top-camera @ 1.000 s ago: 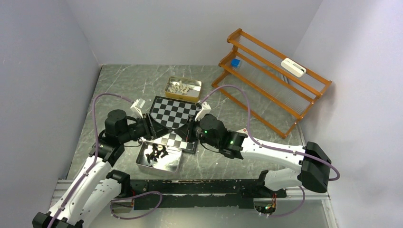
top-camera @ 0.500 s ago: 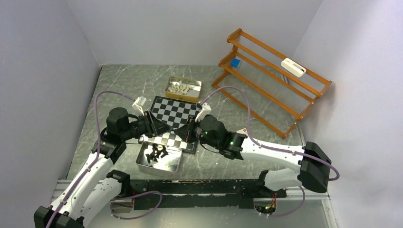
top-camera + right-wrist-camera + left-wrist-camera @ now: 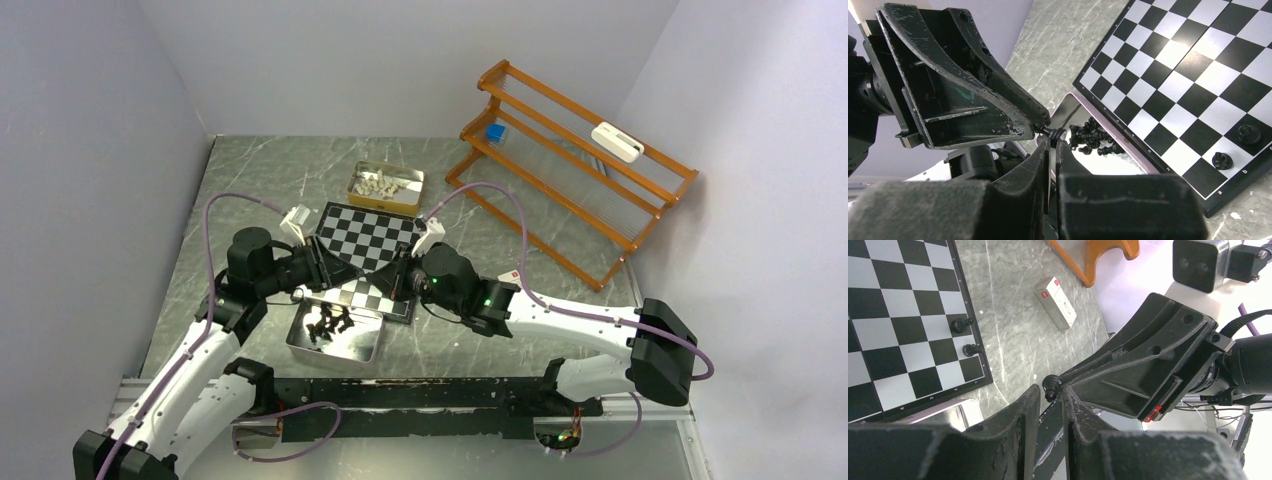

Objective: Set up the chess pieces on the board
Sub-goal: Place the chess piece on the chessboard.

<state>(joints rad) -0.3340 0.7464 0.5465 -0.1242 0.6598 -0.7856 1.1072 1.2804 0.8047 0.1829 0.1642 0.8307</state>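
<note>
Above the near edge of the board, my two grippers meet tip to tip. My right gripper is shut on the base of a small black chess piece. That piece's round head pokes between the tips of my left gripper, whose jaws stand narrowly open around it with a gap showing on one side. Two black chess pieces stand on the board's edge squares. More black chess pieces lie in the silver tray. Cream-white pieces fill the gold tin.
An orange wooden rack stands at the back right, with a blue block and a white box on it. A small white box with a red label lies on the marble tabletop right of the board. Grey walls close in the sides.
My left gripper's jaws have narrowed around the piece's head, and the left arm has edged slightly right. The right gripper has stayed shut and still.
</note>
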